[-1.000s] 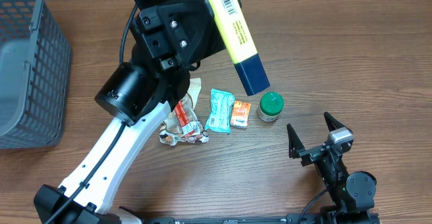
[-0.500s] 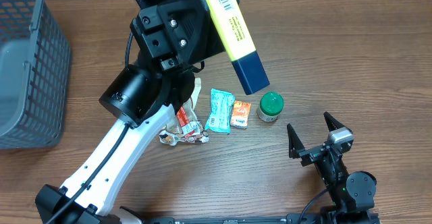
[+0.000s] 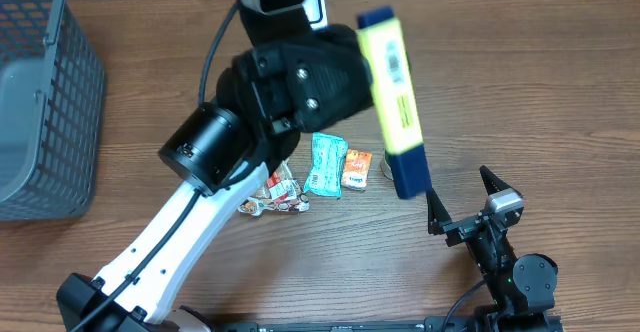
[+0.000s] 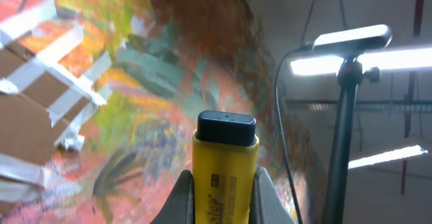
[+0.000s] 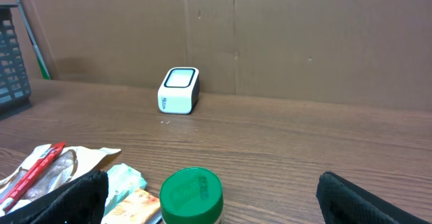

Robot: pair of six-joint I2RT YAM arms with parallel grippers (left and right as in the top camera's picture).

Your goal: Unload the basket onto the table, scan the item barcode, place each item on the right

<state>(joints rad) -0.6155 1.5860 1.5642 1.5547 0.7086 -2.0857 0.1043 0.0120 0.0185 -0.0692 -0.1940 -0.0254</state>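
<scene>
The item, a long yellow stick pack with dark blue ends, is held high above the table, and a printed code panel on its side faces up. My left gripper is shut on the yellow pack. In the left wrist view the pack stands between the two grey fingers, its end against the painted wall. The white barcode scanner sits at the back of the table, half hidden behind the left arm in the overhead view. My right gripper rests open near the front edge, holding nothing.
A green-capped jar stands just ahead of the right gripper. A teal packet, an orange packet and a crumpled wrapper lie mid-table. A grey mesh basket stands at the left edge.
The left arm has swung right and turned the yellow pack, so the pack now hangs over the green-capped jar with both ends in view. The right arm has not moved.
</scene>
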